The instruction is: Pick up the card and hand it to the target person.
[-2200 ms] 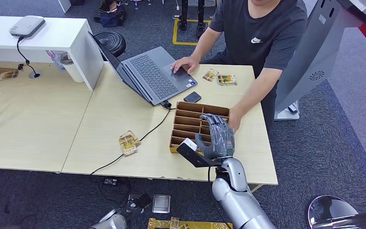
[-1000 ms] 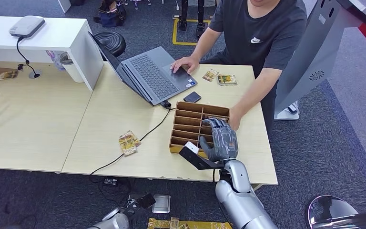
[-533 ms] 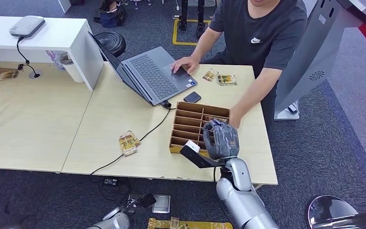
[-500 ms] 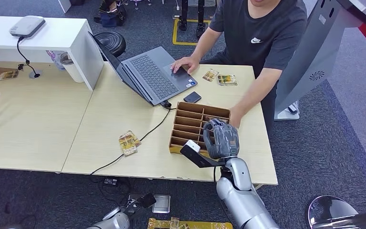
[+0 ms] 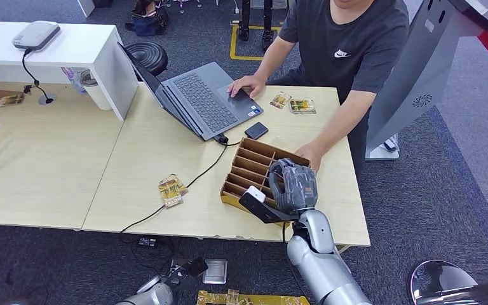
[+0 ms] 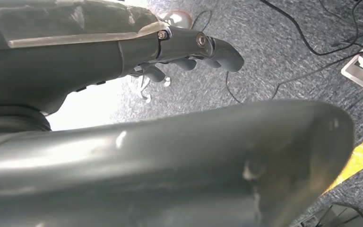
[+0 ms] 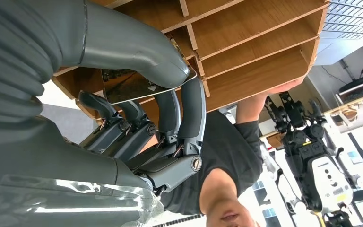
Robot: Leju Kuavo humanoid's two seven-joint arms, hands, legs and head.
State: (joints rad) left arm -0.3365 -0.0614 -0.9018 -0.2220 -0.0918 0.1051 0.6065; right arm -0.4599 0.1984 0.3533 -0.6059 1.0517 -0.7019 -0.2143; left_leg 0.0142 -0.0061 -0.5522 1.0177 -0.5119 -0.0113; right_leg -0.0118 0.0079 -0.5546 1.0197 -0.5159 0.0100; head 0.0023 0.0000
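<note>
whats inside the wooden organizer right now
Bare wooden slots in the organizer where visible. The right robot hand reaches into it, pinching a card by thumb and fingers. The slots under that hand are covered.

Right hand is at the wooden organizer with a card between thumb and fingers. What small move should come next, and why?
Probably lift the right hand straight up out of the organizer. The right wrist view shows the card pinched, yet low among the dividers, so it should clear them before swinging toward the person.

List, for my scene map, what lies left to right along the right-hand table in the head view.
Card packet → laptop → black phone → right hand over the wooden organizer → person's hand.
</note>
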